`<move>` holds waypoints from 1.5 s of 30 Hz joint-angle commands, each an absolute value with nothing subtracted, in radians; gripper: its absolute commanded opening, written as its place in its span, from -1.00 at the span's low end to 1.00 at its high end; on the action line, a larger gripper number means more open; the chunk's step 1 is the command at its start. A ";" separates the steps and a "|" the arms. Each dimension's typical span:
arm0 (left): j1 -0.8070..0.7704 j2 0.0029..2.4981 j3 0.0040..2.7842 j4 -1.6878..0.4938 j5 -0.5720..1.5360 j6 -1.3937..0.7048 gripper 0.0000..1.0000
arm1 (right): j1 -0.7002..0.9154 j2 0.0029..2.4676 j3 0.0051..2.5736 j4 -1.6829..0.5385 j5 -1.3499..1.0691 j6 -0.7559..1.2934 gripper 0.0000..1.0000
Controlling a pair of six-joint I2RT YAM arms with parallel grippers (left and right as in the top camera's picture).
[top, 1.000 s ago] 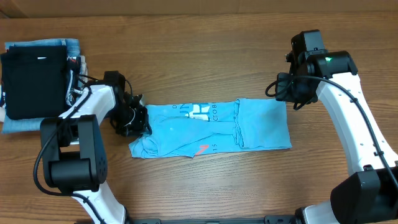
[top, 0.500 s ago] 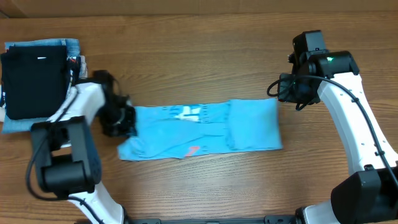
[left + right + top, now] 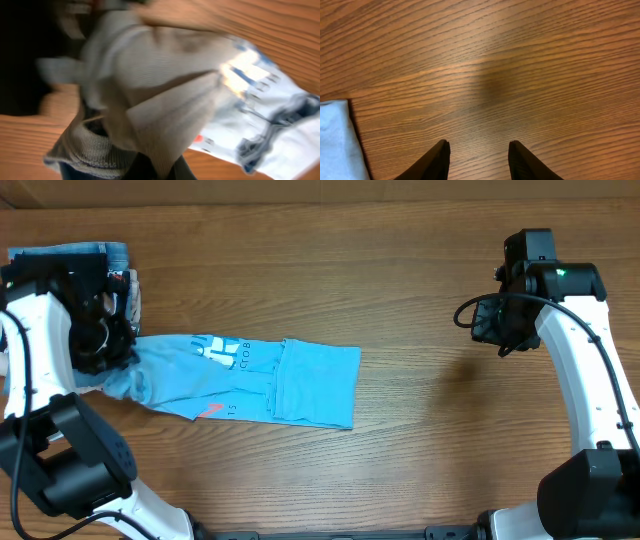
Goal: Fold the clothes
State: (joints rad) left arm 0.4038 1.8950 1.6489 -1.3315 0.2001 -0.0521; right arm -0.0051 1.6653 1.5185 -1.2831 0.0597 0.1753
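The clothes, a light blue T-shirt [image 3: 290,380] with pink and white lettering, lie folded into a long strip across the left half of the wooden table [image 3: 420,430]. My left gripper [image 3: 108,348] is shut on the strip's bunched left end, beside the garment stack. In the left wrist view the gathered cloth [image 3: 160,95] fills the middle of the frame and hides the jaws. My right gripper [image 3: 497,332] hovers far to the right over bare wood, well clear of the shirt. Its fingers [image 3: 440,152] stand open with nothing between them, and a corner of the shirt [image 3: 337,142] shows at the lower left.
A folded black garment [image 3: 60,275] lies on a folded denim-blue one [image 3: 105,252] at the far left edge, right next to my left gripper. Bare wood stretches between the shirt's right end and the right arm.
My left gripper has shut on the shirt's left end and dragged the whole strip leftward to the stack. The right arm has drawn a little to the right.
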 commanded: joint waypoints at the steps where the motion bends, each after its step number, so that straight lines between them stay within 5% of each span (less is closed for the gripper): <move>1: 0.304 1.856 1.687 -1.365 0.289 -0.049 -0.91 | -0.007 1.668 1.525 -1.282 0.070 0.170 -0.15; 13: -0.062 1.856 1.687 -1.404 0.319 -0.101 -0.91 | -0.007 1.668 1.525 -1.293 0.070 0.170 -0.15; 45: -0.468 1.867 1.684 -1.169 0.311 -0.345 -0.87 | -0.007 1.668 1.525 -1.302 0.066 0.170 -0.14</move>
State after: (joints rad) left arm -0.4595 1.8839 1.6684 -1.1728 0.3214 -0.3241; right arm -0.0051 1.6653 1.5185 -1.3022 0.0597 0.1757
